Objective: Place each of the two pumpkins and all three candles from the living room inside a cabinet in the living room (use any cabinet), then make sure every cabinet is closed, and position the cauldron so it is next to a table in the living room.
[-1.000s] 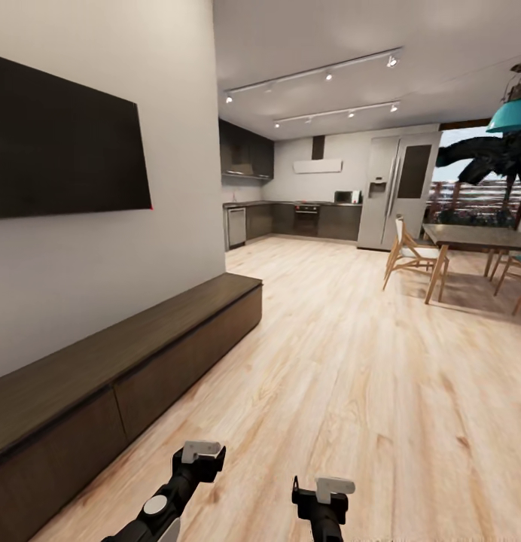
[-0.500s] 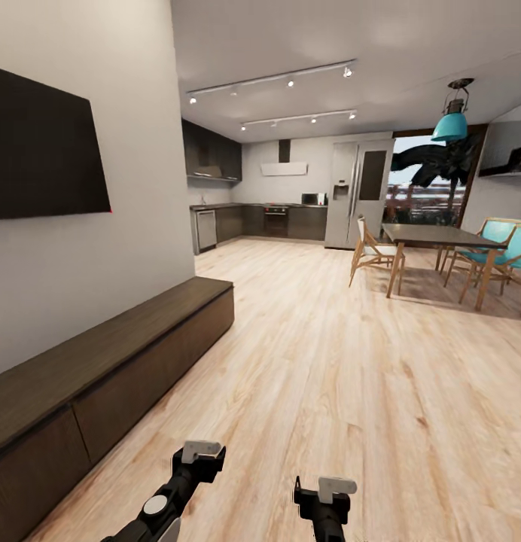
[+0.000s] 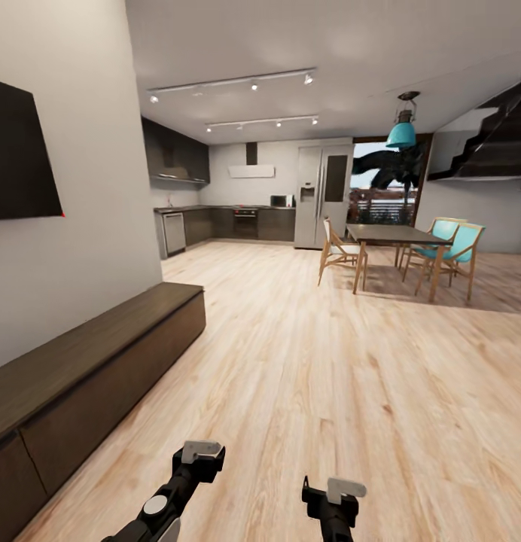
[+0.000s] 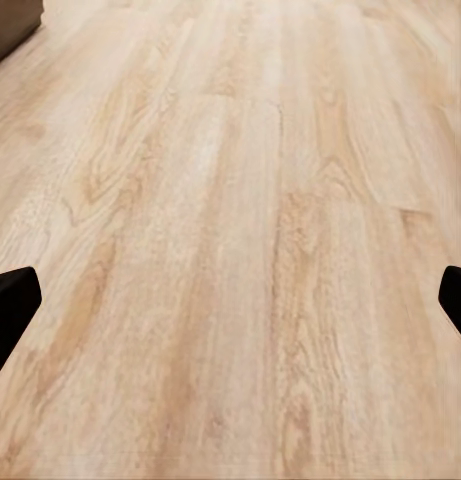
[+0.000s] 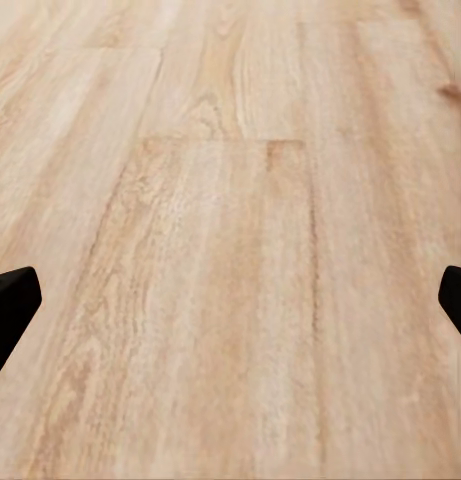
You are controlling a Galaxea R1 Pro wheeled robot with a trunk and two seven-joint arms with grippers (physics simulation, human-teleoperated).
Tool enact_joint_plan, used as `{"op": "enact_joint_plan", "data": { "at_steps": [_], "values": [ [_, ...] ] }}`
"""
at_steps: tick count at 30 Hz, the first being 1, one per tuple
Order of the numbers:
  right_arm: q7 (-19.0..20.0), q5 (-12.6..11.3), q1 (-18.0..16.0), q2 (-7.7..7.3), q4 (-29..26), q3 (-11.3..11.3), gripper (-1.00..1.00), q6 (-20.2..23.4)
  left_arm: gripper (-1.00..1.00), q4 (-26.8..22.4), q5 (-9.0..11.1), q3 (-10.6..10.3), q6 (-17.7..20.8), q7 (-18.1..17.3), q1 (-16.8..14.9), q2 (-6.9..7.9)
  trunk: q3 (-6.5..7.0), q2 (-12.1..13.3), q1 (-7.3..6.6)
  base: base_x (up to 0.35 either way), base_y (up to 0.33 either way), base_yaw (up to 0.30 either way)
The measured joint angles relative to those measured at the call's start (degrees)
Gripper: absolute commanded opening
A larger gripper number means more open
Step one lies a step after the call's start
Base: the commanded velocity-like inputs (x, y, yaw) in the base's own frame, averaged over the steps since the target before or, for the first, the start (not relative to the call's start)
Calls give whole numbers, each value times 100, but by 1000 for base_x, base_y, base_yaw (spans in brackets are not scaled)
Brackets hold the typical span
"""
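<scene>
I judge the task barely begun, or between steps: both my grippers carry nothing, the left (image 3: 201, 452) and right (image 3: 334, 493) each spread wide over bare floor (image 3: 328, 376). The cabinet (image 3: 87, 376) runs along the wall at my left, one unit, its fronts flush and shut as far as I see. I count one TV (image 3: 19, 158), one dining table (image 3: 388, 235), three chairs.

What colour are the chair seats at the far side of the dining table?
Teal chair seats, on light wooden frames; the head view shows them best.
</scene>
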Motion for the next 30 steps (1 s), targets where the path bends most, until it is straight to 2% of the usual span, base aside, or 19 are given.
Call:
{"op": "enact_joint_plan", "data": {
  "at_steps": [15,30],
  "values": [
    [-13,-15,0,-19,0,-12,100,0,100,8,0,0,16,-13,0,-4,48,0,-2,295,0,-267],
    [-20,-14,-1,-14,2,-8,100,10,100,6,1,0,23,-12,1,-4,55,0,-2,321,0,-27]
  ]
}}
